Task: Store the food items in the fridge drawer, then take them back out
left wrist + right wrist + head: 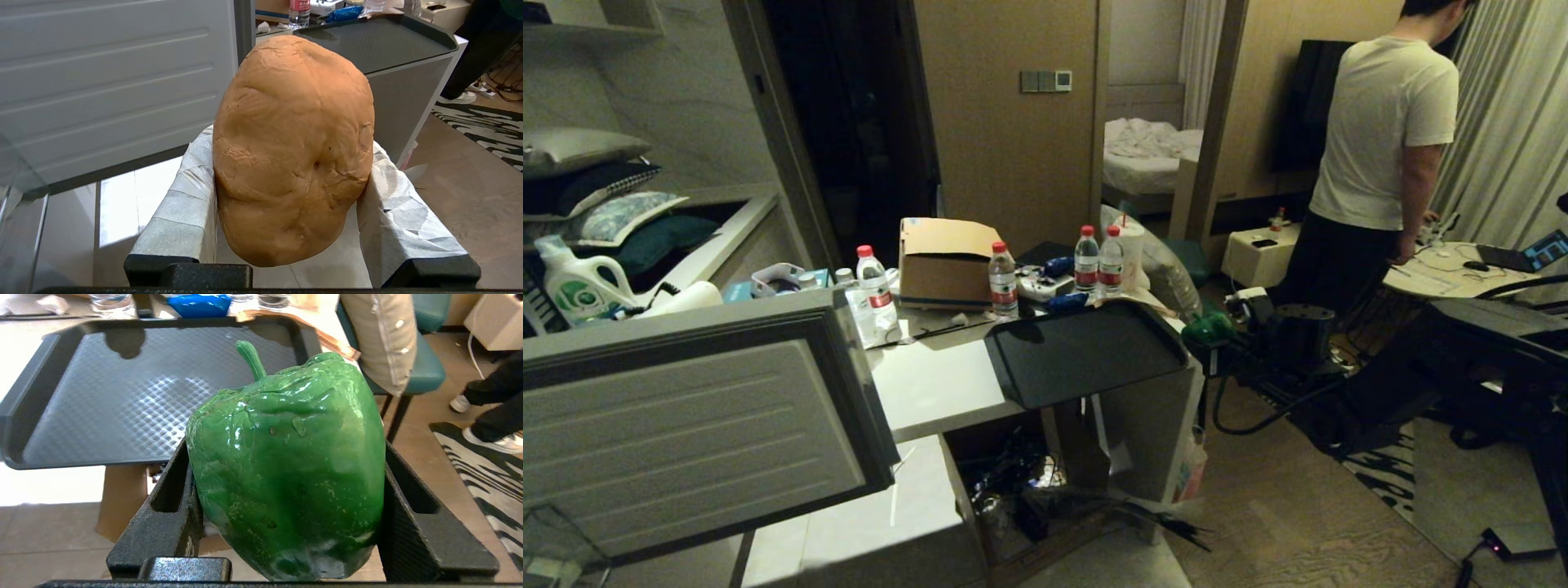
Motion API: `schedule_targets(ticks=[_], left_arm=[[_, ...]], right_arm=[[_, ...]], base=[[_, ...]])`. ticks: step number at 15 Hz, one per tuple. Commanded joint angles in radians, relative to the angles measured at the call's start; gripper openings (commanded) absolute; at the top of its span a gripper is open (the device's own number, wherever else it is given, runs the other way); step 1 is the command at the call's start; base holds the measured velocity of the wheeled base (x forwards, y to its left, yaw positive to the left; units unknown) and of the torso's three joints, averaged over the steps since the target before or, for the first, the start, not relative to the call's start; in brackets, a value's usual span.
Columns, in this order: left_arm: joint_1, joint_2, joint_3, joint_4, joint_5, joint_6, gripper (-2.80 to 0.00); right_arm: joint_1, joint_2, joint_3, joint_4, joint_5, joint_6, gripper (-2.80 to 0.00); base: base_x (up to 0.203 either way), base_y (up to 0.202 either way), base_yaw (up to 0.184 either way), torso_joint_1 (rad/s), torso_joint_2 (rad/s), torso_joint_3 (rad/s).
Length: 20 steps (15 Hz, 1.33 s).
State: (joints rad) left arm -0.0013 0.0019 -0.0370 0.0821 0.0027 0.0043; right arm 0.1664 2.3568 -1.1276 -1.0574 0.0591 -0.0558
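Left hand [292,163] is clamped on the bread [292,147], one taped finger [184,212] pressed to each side of the loaf, which sticks out past the fingertips. It's held low on the left, in front of the open fridge door [686,425], above the pale floor; that hand doesn't show in the head view. Right hand [286,498] is clamped on the pepper [286,473], glossy green, stem pointing away from the wrist, black fingers [408,522] tight on both flanks. In the head view the pepper [1207,330] sits just off the right edge of the tray [1086,355], at the counter's right end, with the right arm [1380,367] reaching in from the right. Tray is black, textured, bare, lying on the white counter [931,384] and overhanging its near edge a bit. Fridge drawer: only a clear corner at far lower left [556,539], can't tell more. Neither food item is in it. Far side of the counter: water bottles [1003,282], cardboard box [947,261], blue packet [1068,302]. Detergent jug [580,286] at far left, pillows above it. Person [1380,155] in a pale T-shirt stands far right at a round table with a laptop [1535,253], back to us. Chair with a cushion just right of the counter [388,339].
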Motion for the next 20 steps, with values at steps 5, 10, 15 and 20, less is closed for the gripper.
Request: schedule_targets(ticks=[5,10,15,20], left_arm=[[0.0,0.0,0.0,-0.001,0.0,0.0,-2.8],[0.0,0.0,0.0,-0.001,0.0,0.0,-2.8],[0.0,0.0,0.0,-0.001,0.0,-0.001,-2.8],[0.001,0.0,0.0,-0.001,0.0,-0.001,-2.8]], right_arm=[[0.001,-0.005,0.009,-0.009,0.001,-0.003,-2.8],[0.022,0.001,0.011,-0.012,0.005,-0.022,-2.8],[0.109,0.047,0.01,-0.071,0.025,-0.018,-2.8],[0.178,0.141,0.001,-0.211,0.056,-0.022,-2.8]], base=[[0.164,0.0,0.001,0.003,0.01,0.006],[0.196,0.0,0.0,0.003,0.0,0.002],[0.156,0.0,0.0,0.007,0.0,0.002],[0.0,0.0,0.0,0.0,0.0,0.0]])
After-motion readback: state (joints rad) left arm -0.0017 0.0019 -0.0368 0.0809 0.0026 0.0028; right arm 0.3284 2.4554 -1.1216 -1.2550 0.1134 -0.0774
